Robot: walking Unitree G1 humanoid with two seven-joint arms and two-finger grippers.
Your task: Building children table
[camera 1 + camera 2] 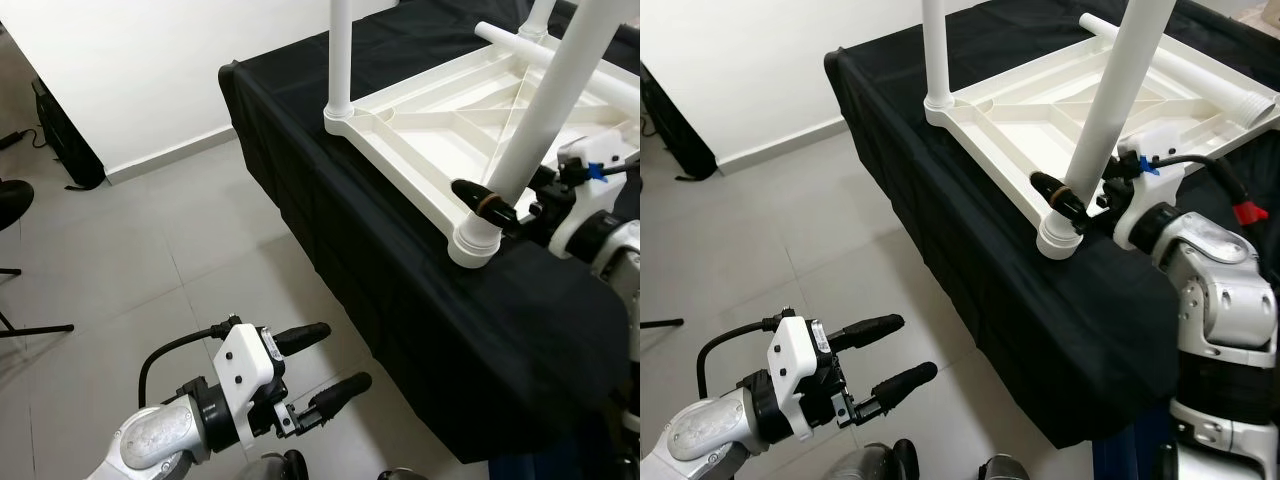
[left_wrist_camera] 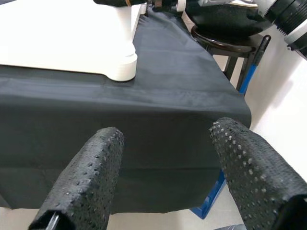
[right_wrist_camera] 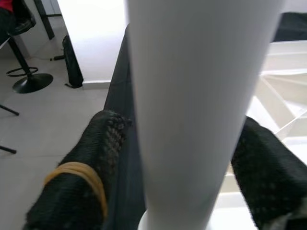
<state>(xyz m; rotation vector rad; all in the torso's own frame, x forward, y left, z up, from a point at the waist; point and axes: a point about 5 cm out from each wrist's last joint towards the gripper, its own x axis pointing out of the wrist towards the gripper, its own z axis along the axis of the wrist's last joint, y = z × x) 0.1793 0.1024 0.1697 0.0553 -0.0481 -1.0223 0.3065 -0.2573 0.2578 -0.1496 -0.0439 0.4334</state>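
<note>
A white children's table top (image 1: pixel 430 150) lies upside down on a black-draped table (image 1: pixel 400 300). One white leg (image 1: pixel 340 60) stands upright in the far left corner socket. A second leg (image 1: pixel 545 110) leans in the near corner socket (image 1: pixel 472 245). My right gripper (image 1: pixel 1080 200) is open around this leg just above the socket, and the right wrist view has the leg (image 3: pixel 192 110) between the open fingers (image 3: pixel 91 163). A loose leg (image 1: pixel 1170 62) lies across the top at the back. My left gripper (image 1: pixel 325 360) hangs open over the floor, short of the table's front edge.
Grey tiled floor (image 1: pixel 150 260) spreads to the left of the table. A black bag (image 1: pixel 65 140) leans on the white wall, and a stool base (image 1: pixel 10 200) sits at the far left. Beyond the table's corner are a dark stool (image 2: pixel 225 40) and a blue frame (image 2: pixel 249 81).
</note>
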